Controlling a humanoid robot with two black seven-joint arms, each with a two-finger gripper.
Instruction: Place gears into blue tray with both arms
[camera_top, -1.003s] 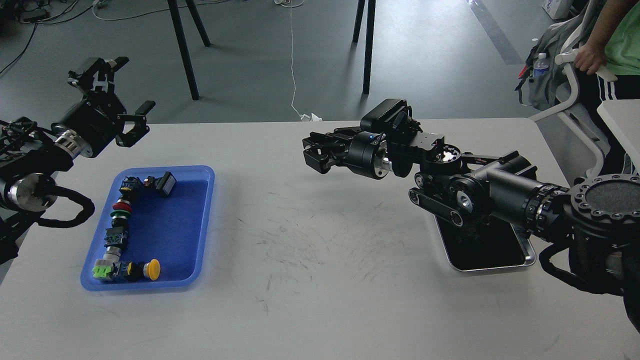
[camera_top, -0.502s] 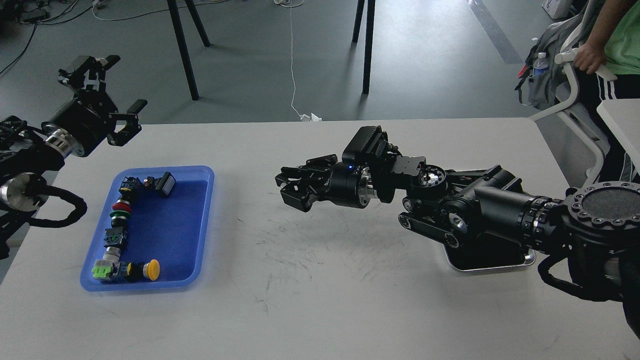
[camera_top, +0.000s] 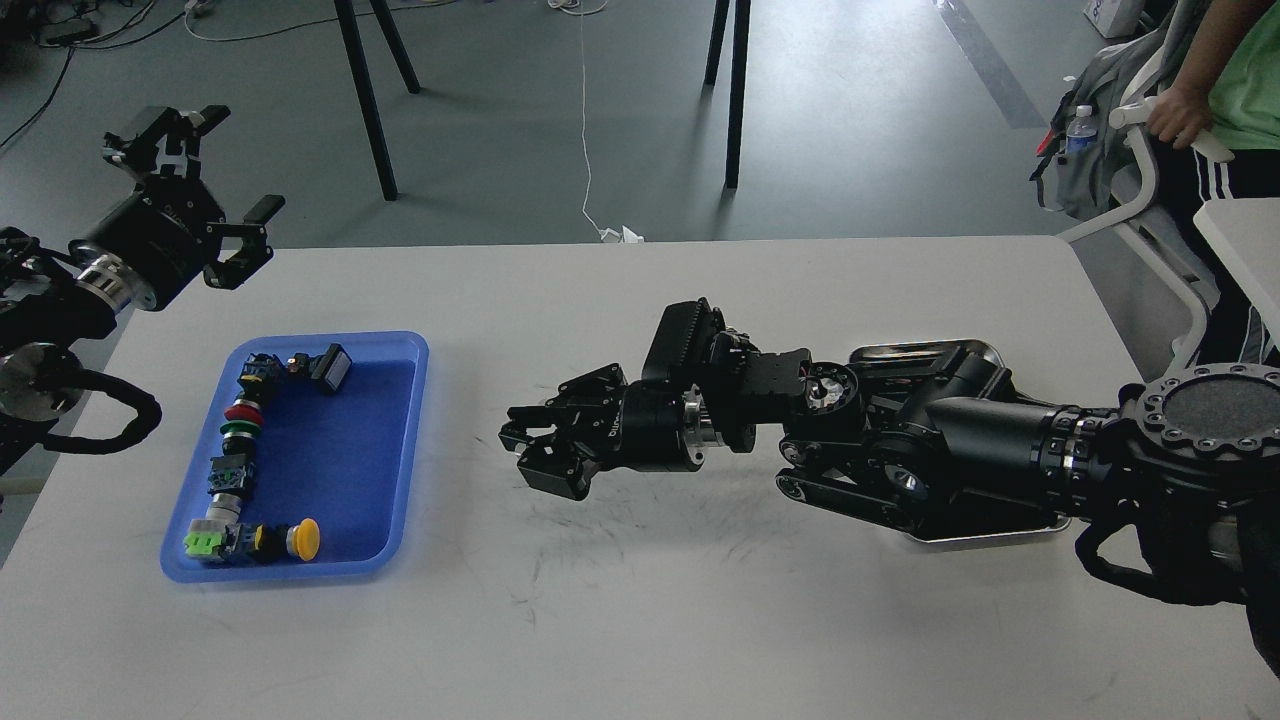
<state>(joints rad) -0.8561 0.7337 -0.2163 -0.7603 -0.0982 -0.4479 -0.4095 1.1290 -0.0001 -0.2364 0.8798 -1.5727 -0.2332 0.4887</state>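
Head view. White table. Blue tray sits at its left, holding a curved row of coloured push-button switches along its left and near sides. No gears can be made out anywhere.

Right gripper reaches low over mid-table, right of the tray and apart from it; fingers dark and bunched, spread unreadable, nothing visibly held.

Left gripper is raised beyond the tray's far left corner, fingers spread wide, empty.

Steel tray lies mostly hidden under the right arm.
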